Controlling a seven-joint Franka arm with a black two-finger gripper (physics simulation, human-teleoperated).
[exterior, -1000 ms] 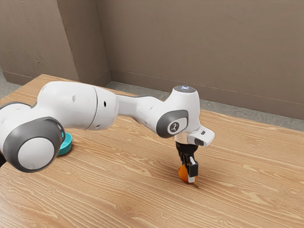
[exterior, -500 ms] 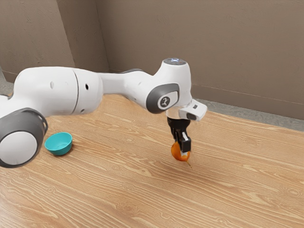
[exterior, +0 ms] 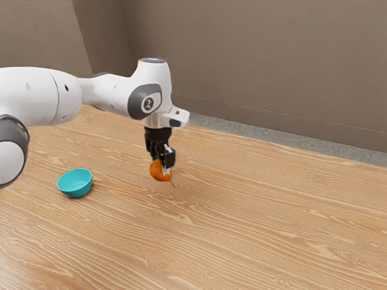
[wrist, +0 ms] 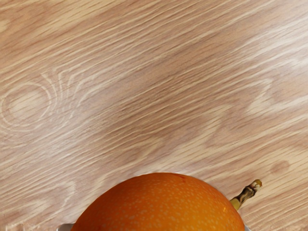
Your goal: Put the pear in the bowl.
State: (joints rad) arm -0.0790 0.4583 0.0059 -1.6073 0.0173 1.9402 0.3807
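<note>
Pear (exterior: 157, 172) moved nearer bowl (exterior: 75, 183) in claw (exterior: 162, 165); badge (exterior: 149, 104), maybe logo.

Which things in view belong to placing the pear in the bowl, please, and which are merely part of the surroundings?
Part of the job:
the orange pear, held between the fingers
the gripper, shut on it
the teal bowl, its destination

Surroundings:
the wooden table
the brown wall
the grey floor

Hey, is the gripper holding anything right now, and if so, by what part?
Yes: the gripper holds the orange pear by its rounded body, not by the stem.
</note>
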